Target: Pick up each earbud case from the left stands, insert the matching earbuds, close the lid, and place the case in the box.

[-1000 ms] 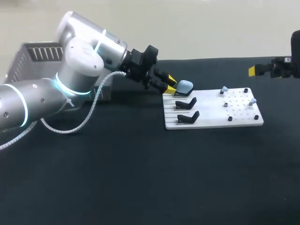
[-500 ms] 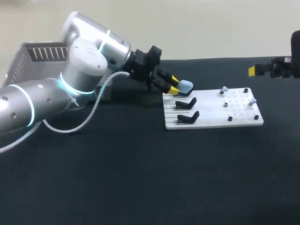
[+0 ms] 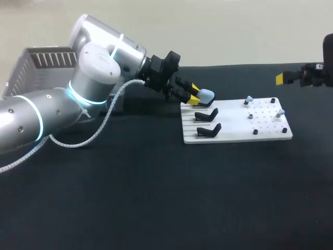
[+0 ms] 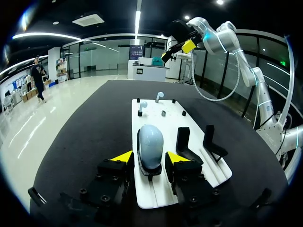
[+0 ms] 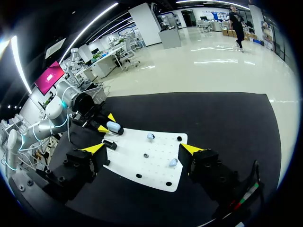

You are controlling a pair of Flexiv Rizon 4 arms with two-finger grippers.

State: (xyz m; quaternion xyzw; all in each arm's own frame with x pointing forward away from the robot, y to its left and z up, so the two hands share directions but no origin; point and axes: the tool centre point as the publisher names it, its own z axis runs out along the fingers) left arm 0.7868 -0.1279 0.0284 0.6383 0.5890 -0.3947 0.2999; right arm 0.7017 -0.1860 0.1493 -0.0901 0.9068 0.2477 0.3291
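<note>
Your left gripper (image 4: 149, 157) has eased forward and now straddles the pale blue case (image 4: 150, 141) on the farthest left stand. Its fingers are apart and seemingly not yet pinching, so closing them comes next. Farther right, your right gripper (image 3: 283, 78) hangs spread wide, unmoved.

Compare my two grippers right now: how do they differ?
The left gripper sits low at the left end of the white board. The right gripper hangs clear of the board, off its right end. The left gripper's fingers flank the light blue case, while the right gripper's fingers have nothing between them. Both are open.
</note>
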